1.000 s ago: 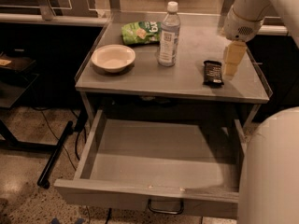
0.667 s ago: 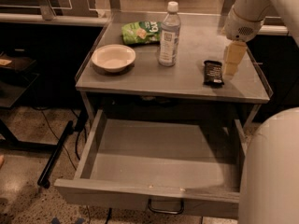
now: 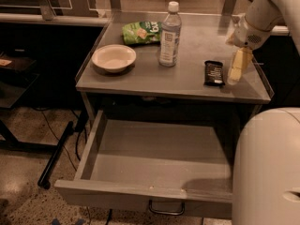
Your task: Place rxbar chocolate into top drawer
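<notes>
Rxbar chocolate point(image 3: 214, 72) lay flat on the surface point(image 3: 140, 81) near its right front corner. The gripper point(image 3: 236, 74) hung just beside it on the right, with nothing in its hold; whether it stood open or closed could not be told. A good pick would likely centre over the bar, pinch across its narrow width, lift clear, then lower into the open top drawer point(image 3: 117, 196) below. The white wrapper lettering was illegible, as were the bottle point(image 3: 169, 34) label and the green bag point(image 3: 141, 32) print.

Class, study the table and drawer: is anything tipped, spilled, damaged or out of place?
Nothing stands out. The plastic bottle stands upright, the bowl sits level, the rxbar chocolate lies flat beside the tool, and the top drawer is open.
</notes>
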Available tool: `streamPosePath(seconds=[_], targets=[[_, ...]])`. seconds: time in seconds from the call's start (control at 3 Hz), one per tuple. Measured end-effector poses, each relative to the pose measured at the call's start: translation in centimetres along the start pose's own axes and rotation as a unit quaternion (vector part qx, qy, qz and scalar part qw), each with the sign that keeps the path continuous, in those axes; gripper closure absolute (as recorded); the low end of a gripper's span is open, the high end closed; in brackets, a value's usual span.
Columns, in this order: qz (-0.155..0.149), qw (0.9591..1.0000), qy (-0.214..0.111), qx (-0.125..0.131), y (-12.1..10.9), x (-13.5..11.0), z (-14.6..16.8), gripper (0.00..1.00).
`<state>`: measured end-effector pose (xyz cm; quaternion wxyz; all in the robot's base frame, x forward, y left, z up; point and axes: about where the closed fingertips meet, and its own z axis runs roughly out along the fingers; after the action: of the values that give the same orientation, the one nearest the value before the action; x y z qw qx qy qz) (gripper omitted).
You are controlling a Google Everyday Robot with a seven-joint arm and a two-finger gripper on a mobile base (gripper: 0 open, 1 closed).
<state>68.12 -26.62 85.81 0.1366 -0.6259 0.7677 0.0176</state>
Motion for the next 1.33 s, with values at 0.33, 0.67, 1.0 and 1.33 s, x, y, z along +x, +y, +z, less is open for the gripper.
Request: streamPosePath(seconds=[0.33, 0.67, 1.0, 1.33], targets=[[-0.004, 1.0, -0.003, 0.004, -0.2, -0.7, 1.0, 0.0], [-0.008, 1.0, -0.003, 0.003, -0.1, -1.5, 2.2, 0.0], [-0.008, 1.0, -0.005, -0.003, 0.1, -1.9, 3.1, 0.0], [-0.001, 1.0, -0.003, -0.009, 0.2, -1.5, 4.0, 0.0]])
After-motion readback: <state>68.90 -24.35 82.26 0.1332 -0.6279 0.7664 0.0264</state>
